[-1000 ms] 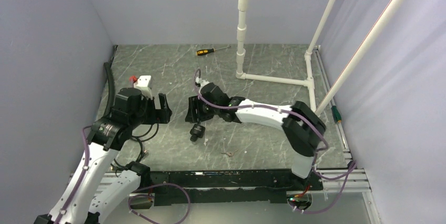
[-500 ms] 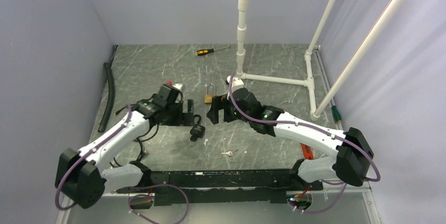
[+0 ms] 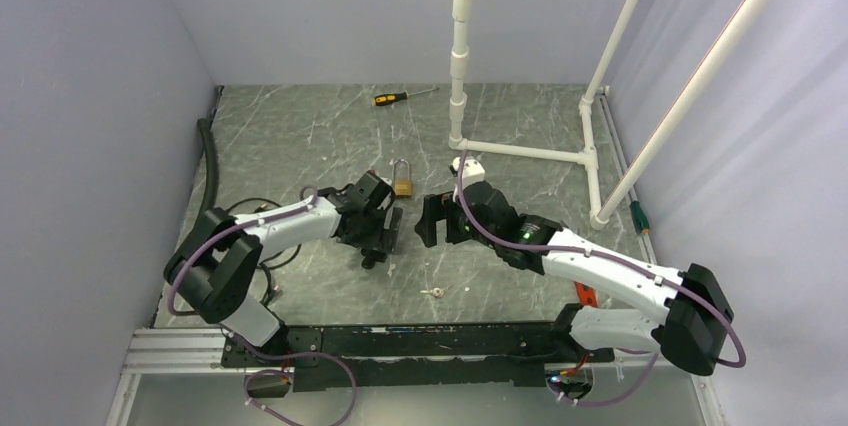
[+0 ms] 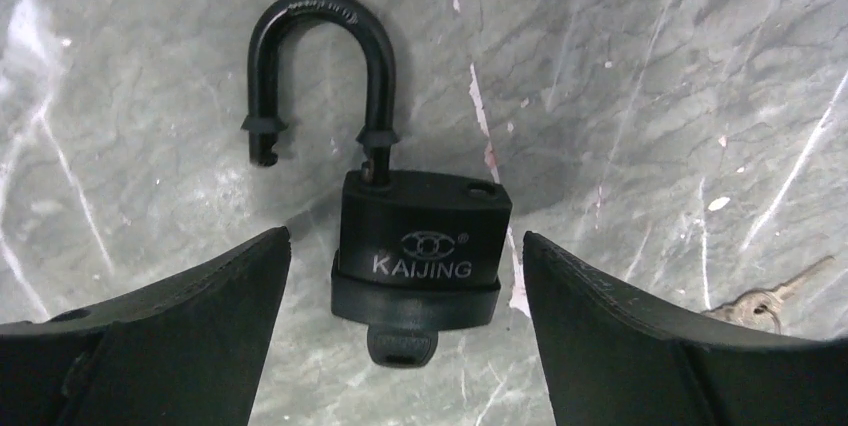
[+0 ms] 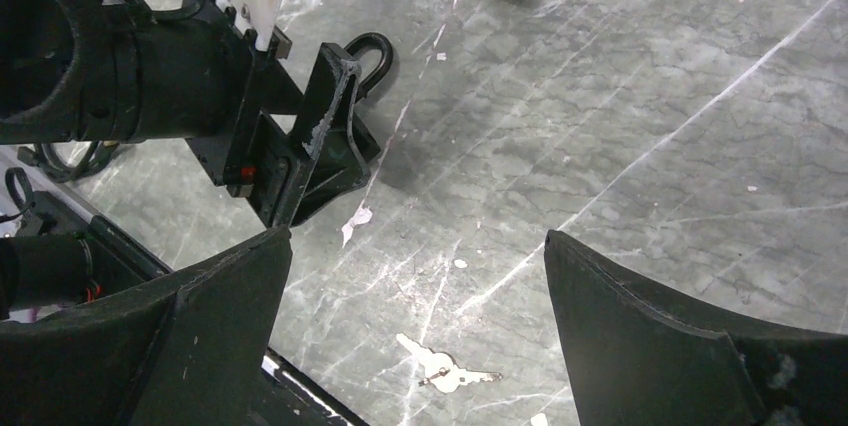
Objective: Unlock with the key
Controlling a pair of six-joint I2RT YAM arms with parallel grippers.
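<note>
Top view: grey marbled tabletop (image 3: 290, 136) boxed by pale walls (image 3: 100, 66), white pipe frame (image 3: 459, 56) behind.
Left wrist: left fingers (image 4: 170, 346) spread either side of black padlock (image 4: 420, 246), shackle open.
Right wrist: right fingers (image 5: 200, 346) spread above a loose key (image 5: 450, 374).

Left arm (image 3: 280, 227) and right arm (image 3: 600, 266) reach inward, probably low, jaws wide.

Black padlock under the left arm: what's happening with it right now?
The black padlock lies on the table with its shackle standing open and a key in its base. The left gripper is open, straddling it without touching. The right gripper, also open, hovers beside, holding nothing. A brass padlock and loose keys lie nearby.
</note>
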